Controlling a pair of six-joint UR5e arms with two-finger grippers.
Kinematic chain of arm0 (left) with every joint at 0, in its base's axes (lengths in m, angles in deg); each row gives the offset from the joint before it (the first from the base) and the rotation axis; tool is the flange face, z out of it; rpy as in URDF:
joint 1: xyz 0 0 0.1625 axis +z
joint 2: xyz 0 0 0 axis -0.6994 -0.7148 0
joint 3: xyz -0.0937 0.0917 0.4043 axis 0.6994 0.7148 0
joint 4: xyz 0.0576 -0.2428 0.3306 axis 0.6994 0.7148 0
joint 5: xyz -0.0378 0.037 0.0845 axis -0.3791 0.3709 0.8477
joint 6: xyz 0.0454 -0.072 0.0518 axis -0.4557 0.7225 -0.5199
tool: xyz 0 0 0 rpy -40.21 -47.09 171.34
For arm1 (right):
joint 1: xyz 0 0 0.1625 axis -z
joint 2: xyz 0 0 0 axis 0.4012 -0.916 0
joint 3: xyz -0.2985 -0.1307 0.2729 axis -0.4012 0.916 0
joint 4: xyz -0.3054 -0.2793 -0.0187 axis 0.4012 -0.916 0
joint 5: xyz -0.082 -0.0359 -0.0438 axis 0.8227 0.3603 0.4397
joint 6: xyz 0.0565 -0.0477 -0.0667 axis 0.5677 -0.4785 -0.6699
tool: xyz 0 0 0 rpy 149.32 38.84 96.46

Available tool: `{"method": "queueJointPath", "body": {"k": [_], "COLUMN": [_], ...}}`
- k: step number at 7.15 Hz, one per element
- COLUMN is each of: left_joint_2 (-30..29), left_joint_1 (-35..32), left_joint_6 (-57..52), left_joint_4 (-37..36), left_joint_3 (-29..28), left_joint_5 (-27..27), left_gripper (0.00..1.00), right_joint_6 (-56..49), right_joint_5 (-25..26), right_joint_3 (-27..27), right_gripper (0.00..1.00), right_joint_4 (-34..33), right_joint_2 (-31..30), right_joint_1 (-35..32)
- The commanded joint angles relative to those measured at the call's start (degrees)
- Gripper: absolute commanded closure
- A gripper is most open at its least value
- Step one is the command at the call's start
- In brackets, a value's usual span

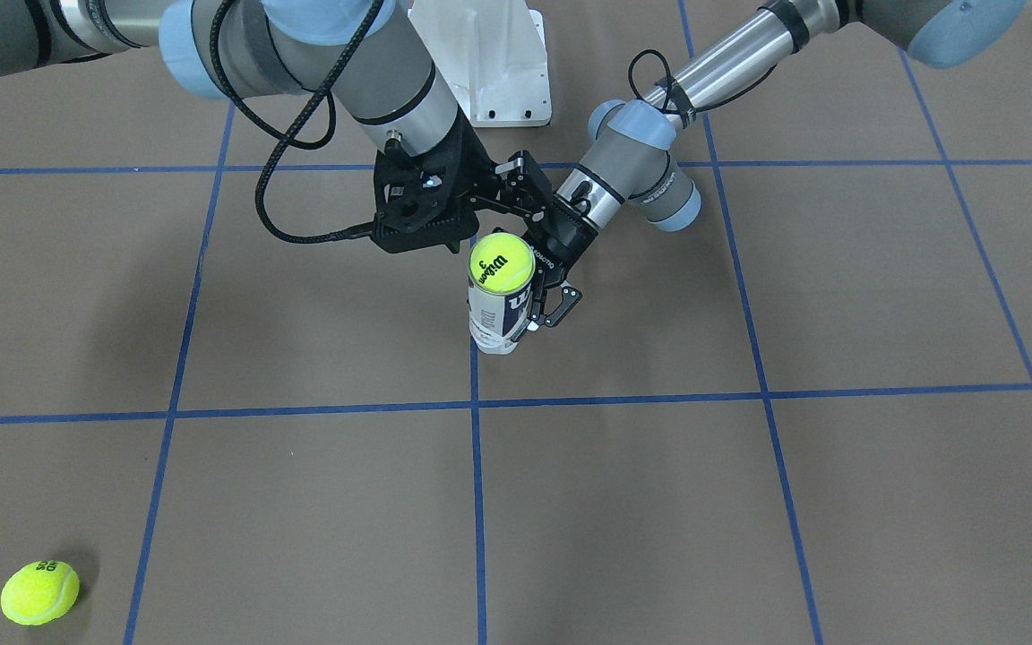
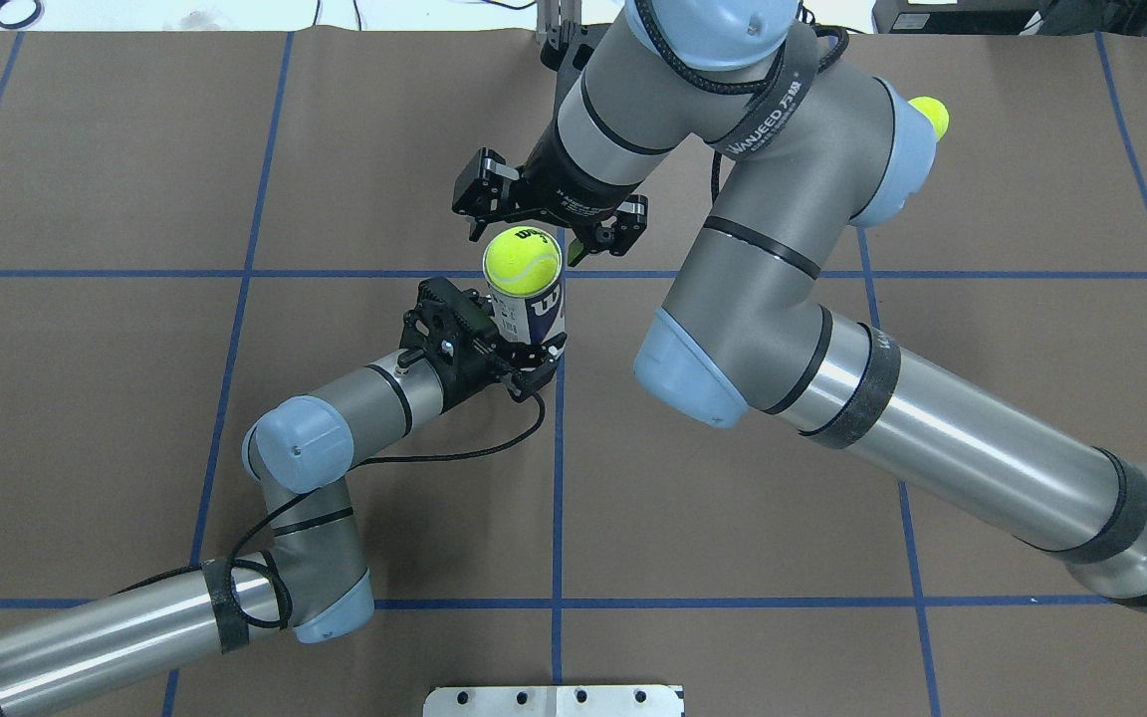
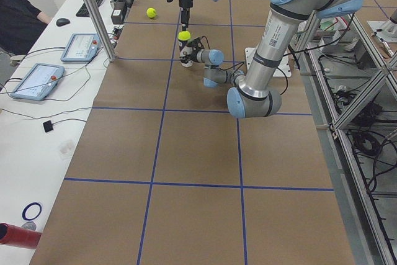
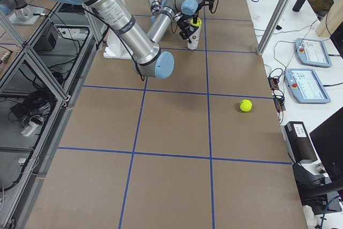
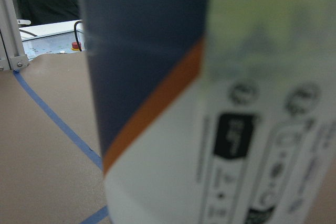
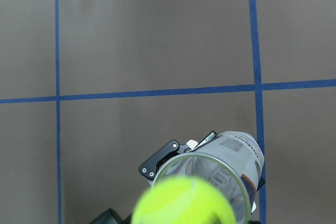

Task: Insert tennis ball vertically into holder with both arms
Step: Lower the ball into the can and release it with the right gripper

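Note:
The holder [image 2: 534, 317], a clear tube with a white and navy label, stands upright near the table's middle. My left gripper [image 2: 532, 360] is shut on its lower part from the side. The label fills the left wrist view [image 5: 220, 129]. A yellow tennis ball [image 2: 522, 261] is right at the holder's open mouth. My right gripper [image 2: 526, 245] points straight down over it, with its fingers on either side of the ball, wide open. In the right wrist view the ball [image 6: 184, 204] is just above the holder's rim [image 6: 231, 163].
A second tennis ball [image 1: 39, 592] lies alone near the table's far edge on my right side, partly hidden behind my right arm's wrist in the overhead view [image 2: 930, 117]. The white pedestal base [image 1: 498, 63] is at the robot's side. Blue tape lines cross the brown table.

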Motion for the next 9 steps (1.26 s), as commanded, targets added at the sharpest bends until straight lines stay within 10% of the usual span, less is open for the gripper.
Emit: {"method": "queueJointPath", "body": {"k": [1, 2, 3, 9], "left_joint_2": [-0.04, -0.04, -0.04, 0.05], "left_joint_1": [-0.05, -0.05, -0.05, -0.05], "left_joint_6": [0.0, 0.0, 0.0, 0.0], "left_joint_4": [0.0, 0.09, 0.09, 0.0], "left_joint_3": [0.12, 0.12, 0.12, 0.12], "left_joint_5": [0.0, 0.0, 0.0, 0.0], "left_gripper": [0.21, 0.21, 0.21, 0.21], "right_joint_6": [0.51, 1.04, 1.04, 0.08], "right_joint_5": [0.09, 0.09, 0.09, 0.7], "right_joint_3": [-0.54, -0.9, -1.77, -1.17], "right_gripper": [0.01, 0.2, 0.98, 1.0], "right_joint_4": [0.05, 0.05, 0.05, 0.31], "right_joint_2": [0.23, 0.31, 0.23, 0.23], "right_joint_1": [-0.08, -0.08, -0.08, -0.08]}}
